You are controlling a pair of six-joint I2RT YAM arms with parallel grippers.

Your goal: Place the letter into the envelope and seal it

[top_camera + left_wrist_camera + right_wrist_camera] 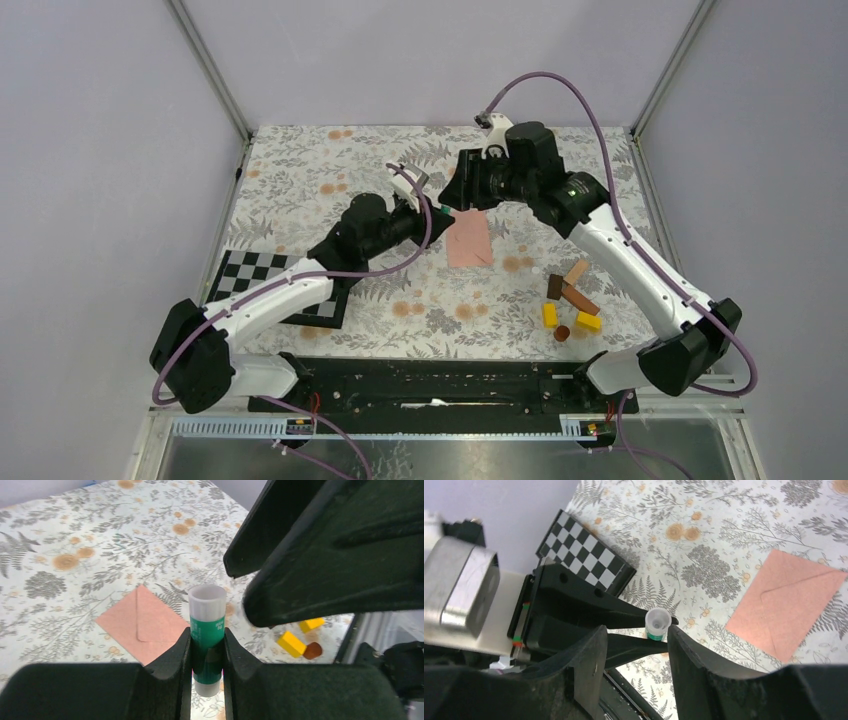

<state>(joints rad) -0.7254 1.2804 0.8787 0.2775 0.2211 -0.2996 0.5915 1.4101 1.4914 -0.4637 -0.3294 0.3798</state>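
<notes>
Though top view shows the envelope [468,241] flat on the surface [300,160], it's unpinned and may slide. Left wrist: left jaws clamp the glue stick [206,630] mid-body; it could pivot. Right wrist: right jaws apart astride its white top [657,619]; off-centre closing could knock it loose.

Looks down in the top view from above and behind the near edge of the table [300,160], facing the far edge, distant enough to hold every edge. Peers low and close from the left wrist toward the right edge. Tilts steeply down, close, from the right wrist toward the far left side. Shares the envelope [468,240] in all three, the glue stick [206,622] in both wrist views.
</notes>
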